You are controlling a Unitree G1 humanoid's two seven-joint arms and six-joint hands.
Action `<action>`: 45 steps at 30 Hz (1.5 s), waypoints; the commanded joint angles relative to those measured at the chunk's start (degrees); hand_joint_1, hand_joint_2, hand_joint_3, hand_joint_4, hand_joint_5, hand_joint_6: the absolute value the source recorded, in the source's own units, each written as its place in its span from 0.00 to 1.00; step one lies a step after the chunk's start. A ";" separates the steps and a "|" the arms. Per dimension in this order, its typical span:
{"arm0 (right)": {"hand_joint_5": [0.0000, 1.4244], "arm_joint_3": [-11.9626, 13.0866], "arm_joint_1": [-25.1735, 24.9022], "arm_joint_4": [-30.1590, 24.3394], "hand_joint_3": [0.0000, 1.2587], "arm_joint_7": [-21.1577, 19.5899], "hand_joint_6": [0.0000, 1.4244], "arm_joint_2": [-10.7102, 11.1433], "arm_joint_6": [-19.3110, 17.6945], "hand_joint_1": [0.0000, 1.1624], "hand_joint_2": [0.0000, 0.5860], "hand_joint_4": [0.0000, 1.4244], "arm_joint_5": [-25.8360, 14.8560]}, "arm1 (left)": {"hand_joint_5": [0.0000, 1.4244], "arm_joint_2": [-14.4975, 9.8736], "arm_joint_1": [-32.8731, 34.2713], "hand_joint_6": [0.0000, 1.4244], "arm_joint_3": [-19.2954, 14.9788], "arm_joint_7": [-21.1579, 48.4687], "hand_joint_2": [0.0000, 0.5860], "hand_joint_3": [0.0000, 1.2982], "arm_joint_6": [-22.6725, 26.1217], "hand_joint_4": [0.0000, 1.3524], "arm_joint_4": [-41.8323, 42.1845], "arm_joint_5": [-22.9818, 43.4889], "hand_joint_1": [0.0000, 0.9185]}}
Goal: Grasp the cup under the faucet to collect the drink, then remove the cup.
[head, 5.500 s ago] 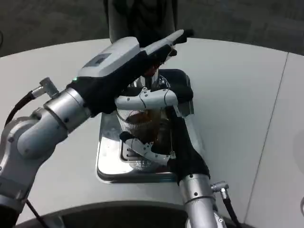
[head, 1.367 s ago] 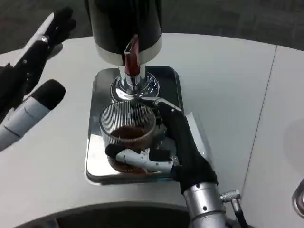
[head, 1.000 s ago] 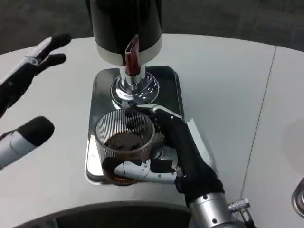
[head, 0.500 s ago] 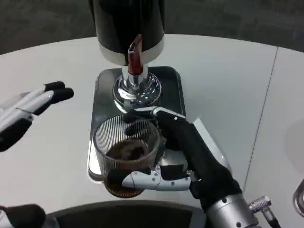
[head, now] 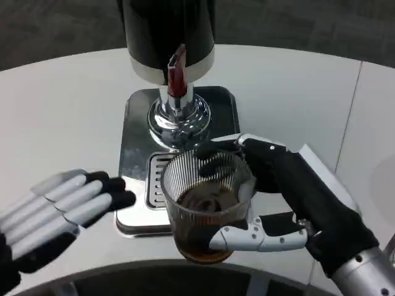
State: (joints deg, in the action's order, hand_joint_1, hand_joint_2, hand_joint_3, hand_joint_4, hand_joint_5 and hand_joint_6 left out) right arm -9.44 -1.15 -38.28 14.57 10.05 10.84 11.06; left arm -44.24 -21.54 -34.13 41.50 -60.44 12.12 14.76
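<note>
While its fingers wrap around the glass, the right hand point(head: 290, 203) holds the cup point(head: 207, 206) with one finger point(head: 259, 235) curled under the front and others point(head: 247, 148) hooked around the back. The cup is clear with thin lines down its sides, and it has brown drink in the bottom. It is held in the air above the front edge of the shiny metal tray point(head: 133, 179), over the little drain grate point(head: 157, 182). Behind it stands the silver faucet point(head: 178, 114) with a red lever point(head: 176, 77), under a big black drink tank point(head: 166, 31). The left hand point(head: 55, 213) is flat with its fingers straight and close together, holding nothing, just beside the tray over the white table point(head: 62, 111).
</note>
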 commanded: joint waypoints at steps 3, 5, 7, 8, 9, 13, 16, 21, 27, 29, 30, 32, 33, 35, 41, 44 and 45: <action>0.73 2.28 1.72 -7.15 0.62 2.43 0.67 1.75 3.69 0.79 0.19 0.60 -4.34 | 0.00 -2.94 -3.19 0.00 1.56 0.91 0.18 0.01 -5.40 0.00 0.41 -0.82 0.00; 0.73 2.85 2.59 -9.46 0.63 3.05 0.67 2.29 5.34 0.79 0.19 0.60 -5.40 | 0.00 -3.99 -3.81 0.00 1.63 1.08 0.18 0.00 -6.48 0.00 0.71 -1.36 0.00; 0.73 3.20 3.18 -11.27 0.63 3.40 0.67 2.63 6.73 0.79 0.19 0.60 -6.18 | 0.00 -4.92 -4.27 0.00 1.63 1.14 0.17 0.00 -6.93 0.00 1.20 -1.68 0.00; 0.73 3.27 3.27 -11.79 0.63 3.46 0.67 2.78 7.24 0.79 0.19 0.60 -6.38 | 0.00 -5.38 -4.46 0.00 1.62 0.95 0.17 0.00 -6.99 0.00 1.45 -1.77 0.00; 0.73 3.37 3.29 -12.21 0.63 3.51 0.67 2.90 7.71 0.79 0.19 0.60 -6.59 | 0.00 -5.79 -4.59 0.00 1.60 0.77 0.17 0.00 -6.93 0.00 1.71 -1.80 0.00; 0.73 4.28 3.00 -13.37 0.63 3.55 0.67 3.59 8.92 0.79 0.19 0.60 -7.46 | 0.00 -6.92 -4.81 0.00 1.41 0.36 0.17 0.00 -6.62 0.00 2.50 -1.62 0.00; 0.73 5.46 2.32 -14.10 0.63 3.68 0.67 4.37 9.73 0.79 0.19 0.60 -8.18 | 0.00 -7.53 -4.91 0.00 1.19 0.18 0.17 0.00 -6.66 0.00 2.88 -1.58 0.00; 0.74 6.97 1.35 -14.71 0.63 3.84 0.67 5.36 10.96 0.79 0.19 0.60 -9.15 | 0.00 -8.86 -3.43 0.00 0.44 0.11 0.17 0.00 -5.11 0.00 3.32 -2.07 0.00; 0.74 7.56 0.78 -14.81 0.63 3.71 0.67 6.29 11.81 0.79 0.19 0.60 -10.09 | 0.00 -11.81 1.04 0.00 0.90 0.50 0.17 0.00 1.51 0.00 5.38 -2.59 0.00; 0.74 7.57 0.54 -14.65 0.63 3.69 0.67 6.45 11.89 0.79 0.19 0.60 -10.18 | 0.00 -11.93 2.70 0.00 1.56 0.42 0.17 0.00 2.94 0.00 5.91 -3.05 0.00; 0.74 7.57 0.43 -14.59 0.63 3.68 0.67 6.51 11.96 0.79 0.19 0.60 -10.25 | 0.00 -11.84 3.32 0.00 1.83 0.49 0.17 0.00 3.44 0.00 6.06 -3.18 0.00; 0.74 7.59 0.33 -14.57 0.63 3.67 0.67 6.61 12.08 0.79 0.19 0.60 -10.32 | 0.00 -11.65 4.23 0.00 2.20 0.63 0.17 0.00 4.17 0.00 6.22 -3.39 0.00; 0.74 7.63 0.31 -14.58 0.63 3.66 0.67 6.64 12.13 0.79 0.19 0.60 -10.39 | 0.00 -11.59 4.59 0.00 2.37 0.69 0.17 0.00 4.44 0.00 6.29 -3.45 0.00; 0.74 7.67 0.31 -14.58 0.63 3.62 0.67 6.70 12.17 0.79 0.19 0.60 -10.49 | 0.00 -11.52 5.02 0.00 2.52 0.78 0.17 0.00 4.82 0.00 6.45 -3.56 0.00; 0.74 7.62 0.25 -14.51 0.63 3.64 0.67 6.85 12.20 0.79 0.19 0.60 -10.76 | 0.00 -11.37 5.52 0.00 2.73 0.93 0.17 0.00 5.23 0.00 6.52 -3.86 0.00; 0.74 7.50 0.09 -14.43 0.63 3.66 0.67 6.92 12.26 0.79 0.19 0.60 -10.79 | 0.00 -11.39 5.76 0.00 3.06 0.90 0.17 0.00 5.43 0.00 6.65 -3.94 0.00; 0.74 7.44 0.05 -14.40 0.63 3.66 0.67 6.94 12.32 0.79 0.19 0.60 -10.77 | 0.00 -11.37 5.76 0.00 3.19 0.84 0.17 0.00 5.64 0.00 6.78 -3.92 0.00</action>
State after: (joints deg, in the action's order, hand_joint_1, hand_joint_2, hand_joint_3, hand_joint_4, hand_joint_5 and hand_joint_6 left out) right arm -2.13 -0.02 -51.24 18.32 17.16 23.50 1.77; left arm -55.38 -15.76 -31.28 41.99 -55.29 18.37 11.12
